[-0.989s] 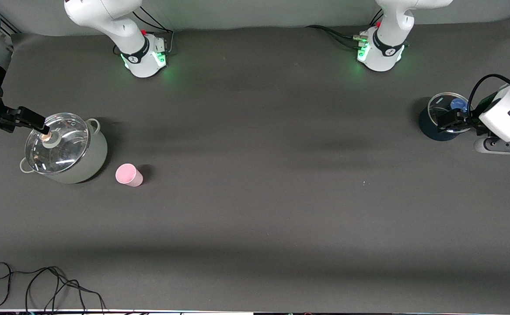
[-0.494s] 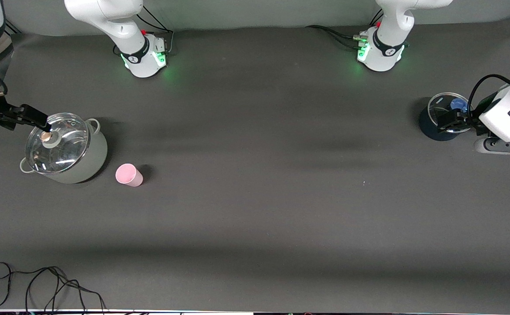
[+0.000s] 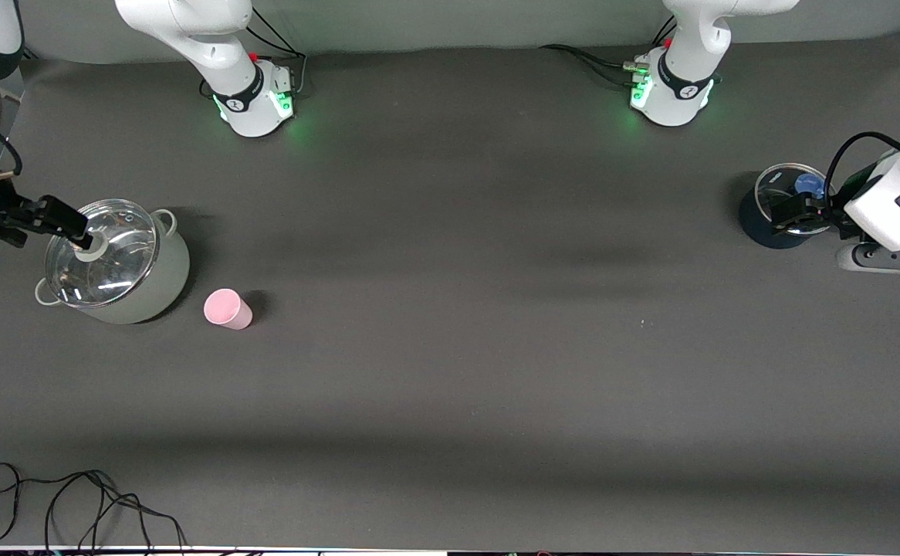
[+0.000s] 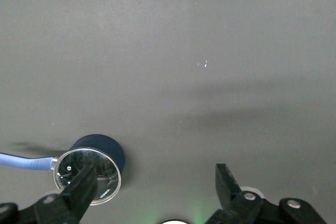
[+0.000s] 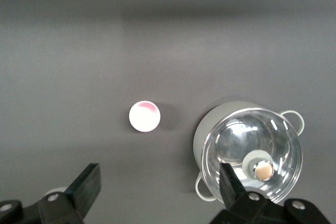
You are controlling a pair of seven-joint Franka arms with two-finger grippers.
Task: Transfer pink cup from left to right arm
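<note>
pink cup (image 3: 227,309): upright on table, just beside grey pot (image 3: 114,262), nearer the front camera
right gripper (image 3: 72,232): over pot lid, fingers spread, empty; closer arm
left gripper (image 3: 793,216): over dark lidded pan (image 3: 759,224), well apart from pot, fingers spread, empty

Soft, even overhead light is falling on the dark table (image 3: 450,371), leaving broad faint shadow bands lying across it. Green lamps are glowing at both arm bases (image 3: 253,104). Glare is glinting off the pot's glass lid (image 3: 103,251). All views are staying fairly sharp, edges undistorted.
</note>
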